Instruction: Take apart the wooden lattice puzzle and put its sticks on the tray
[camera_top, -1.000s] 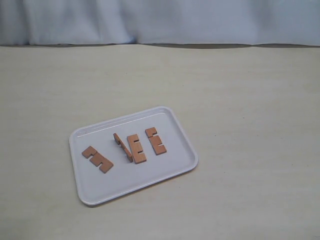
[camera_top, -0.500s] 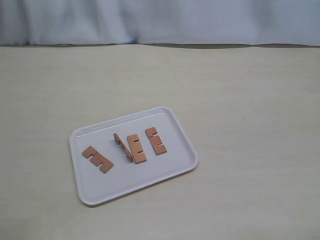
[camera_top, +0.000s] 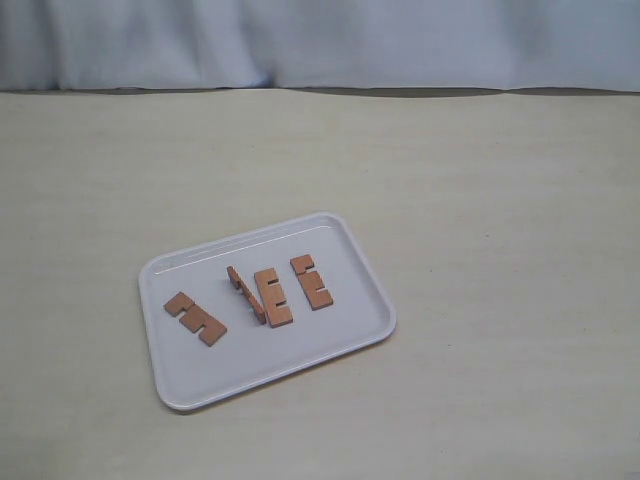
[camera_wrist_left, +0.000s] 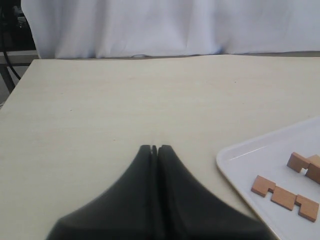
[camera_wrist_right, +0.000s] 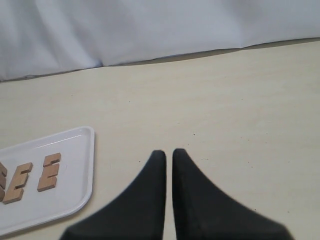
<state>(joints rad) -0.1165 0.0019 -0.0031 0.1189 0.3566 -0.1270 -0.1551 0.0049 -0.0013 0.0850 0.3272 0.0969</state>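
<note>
progress: all four sticks (camera_top: 272, 297) lie separate inside tray (camera_top: 250, 352); task looks complete | left gripper (camera_wrist_left: 154, 148): fingers together, empty, off tray | right gripper (camera_wrist_right: 169, 152): closed, empty, off tray

The left claw (camera_wrist_left: 155, 148) is closed, its black jaws pressed together at the tips, gripping nothing. The right claw (camera_wrist_right: 165, 152) is closed and empty too, a thin slit between its jaws.

Four flat, reddish-brown, notched wooden sticks (camera_top: 272, 297); one white rectangular plastic tray (camera_top: 230, 352); one pale beige table (camera_top: 480, 200); two black tapered tools: left tool (camera_wrist_left: 154, 148), right tool (camera_wrist_right: 165, 153).
</note>
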